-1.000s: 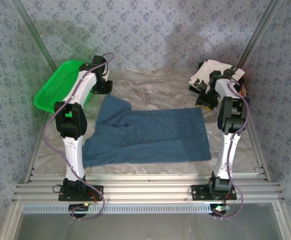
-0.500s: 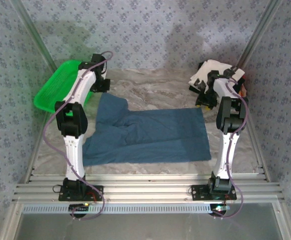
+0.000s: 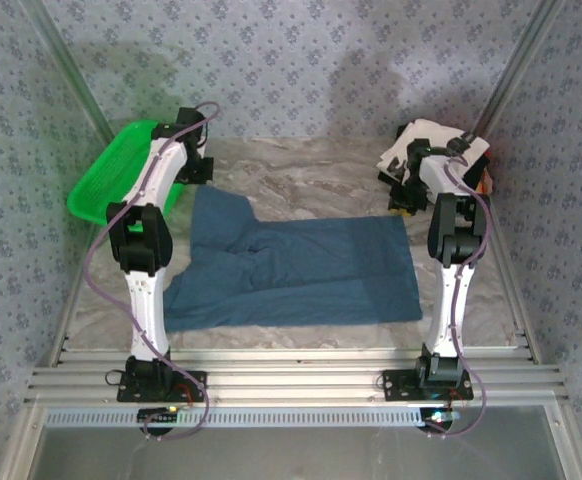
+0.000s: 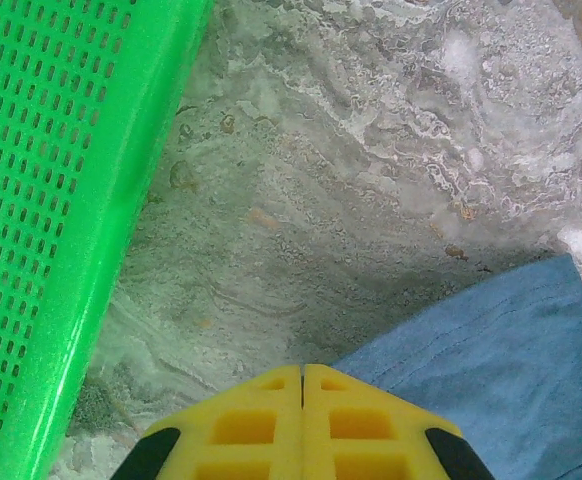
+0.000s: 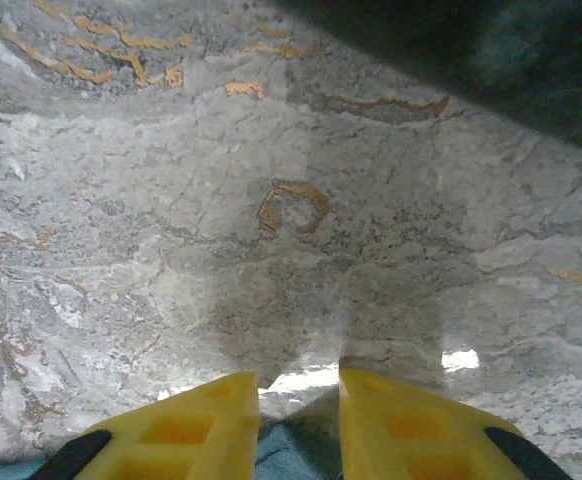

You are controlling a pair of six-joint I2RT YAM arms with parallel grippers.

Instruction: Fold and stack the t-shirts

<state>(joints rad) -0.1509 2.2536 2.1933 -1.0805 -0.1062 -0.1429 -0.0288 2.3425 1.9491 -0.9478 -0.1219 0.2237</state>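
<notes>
One dusty-blue t-shirt [image 3: 301, 270], long axis left-right

There are no words, numbers or signs that can be read here. The plain dusty-blue cloth t-shirt [image 3: 301, 270] has no letters on it. The black patches on the folded white cloth shirt [image 3: 433, 138] are too small to make out.

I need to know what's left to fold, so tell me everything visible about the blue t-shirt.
The blue t-shirt is plain dusty-blue soft cloth, spread flat and creased on the marble table between the arms. The shut left gripper seems to pinch its far left corner; the open right gripper straddles its far right corner.
</notes>
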